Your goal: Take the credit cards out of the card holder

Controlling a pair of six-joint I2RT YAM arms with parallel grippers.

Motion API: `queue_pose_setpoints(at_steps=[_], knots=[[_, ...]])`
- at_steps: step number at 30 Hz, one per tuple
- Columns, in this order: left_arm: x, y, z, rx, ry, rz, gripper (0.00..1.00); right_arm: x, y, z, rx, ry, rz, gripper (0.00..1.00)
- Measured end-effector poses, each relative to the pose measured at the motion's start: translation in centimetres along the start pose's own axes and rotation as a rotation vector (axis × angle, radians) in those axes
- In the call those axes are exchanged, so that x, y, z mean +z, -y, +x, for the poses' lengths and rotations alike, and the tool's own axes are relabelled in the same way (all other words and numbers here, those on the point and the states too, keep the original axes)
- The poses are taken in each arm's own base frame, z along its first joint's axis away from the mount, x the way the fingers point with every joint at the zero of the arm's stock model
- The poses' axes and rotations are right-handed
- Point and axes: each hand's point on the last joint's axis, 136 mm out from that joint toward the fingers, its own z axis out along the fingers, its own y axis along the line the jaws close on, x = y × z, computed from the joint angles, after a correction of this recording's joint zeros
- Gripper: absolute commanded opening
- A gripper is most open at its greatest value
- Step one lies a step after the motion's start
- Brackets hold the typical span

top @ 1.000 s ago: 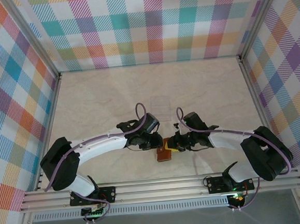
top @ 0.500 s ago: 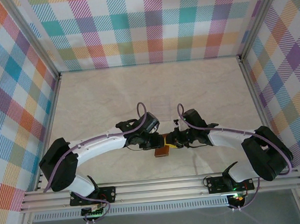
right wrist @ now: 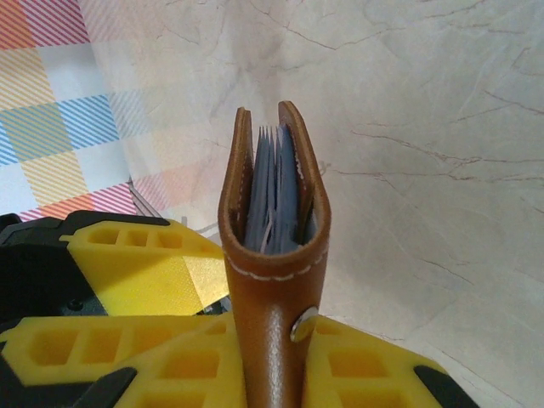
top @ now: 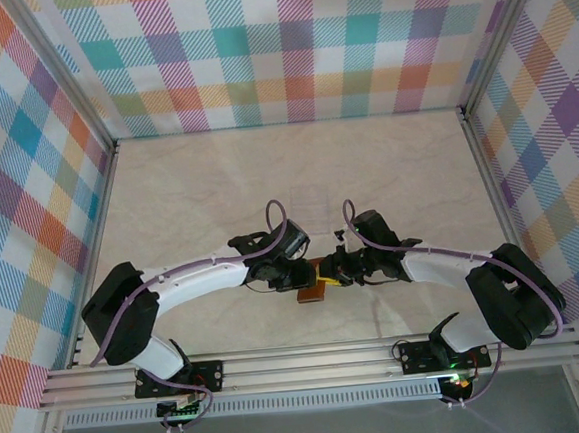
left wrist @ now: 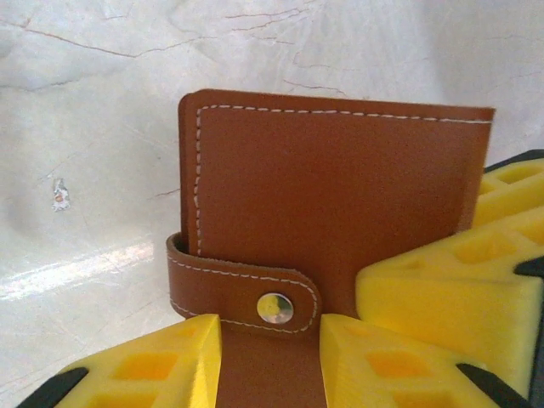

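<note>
I had the right gripper (right wrist: pixel 272 344) clamped on the brown card holder (left wrist: pixel 340 187), steadying it over the tabletop (left wrist: pixel 85 127) with the credit cards (right wrist: pixel 272 191) tucked inside, while the left gripper (left wrist: pixel 270 340) stood part-open by the snap tab (left wrist: pixel 242 285), seemingly to unfasten it.

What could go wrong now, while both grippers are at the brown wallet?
1. The snap tab is fastened, so the card holder is closed. If the left gripper tugs the tab, the holder may twist out of the right gripper, which pinches only one end.
2. The credit cards sit packed together; once the holder opens, several may slide out at once and fall on the table.
</note>
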Motion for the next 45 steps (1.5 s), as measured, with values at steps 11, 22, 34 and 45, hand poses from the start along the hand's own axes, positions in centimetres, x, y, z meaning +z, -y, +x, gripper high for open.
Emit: queue_pose_setpoints(at_steps=[11,22,34,45], knots=[[0.0,0.0,-0.3,0.008,0.012,-0.008,0.16,0.1,0.0,0.1,0.001,-0.001,-0.002,0.19],[-0.2,-2.6,-0.5,0.009,0.043,-0.129,0.05,0.1,0.6,0.4,-0.010,-0.012,0.028,0.18],[-2.8,-6.0,-2.0,-0.083,0.100,-0.140,0.02,1.9,-0.3,-2.6,-0.070,-0.015,0.067,0.25],[-1.8,-9.0,-1.6,-0.174,0.040,-0.076,0.02,3.3,2.8,-4.1,-0.052,-0.013,0.226,0.43]])
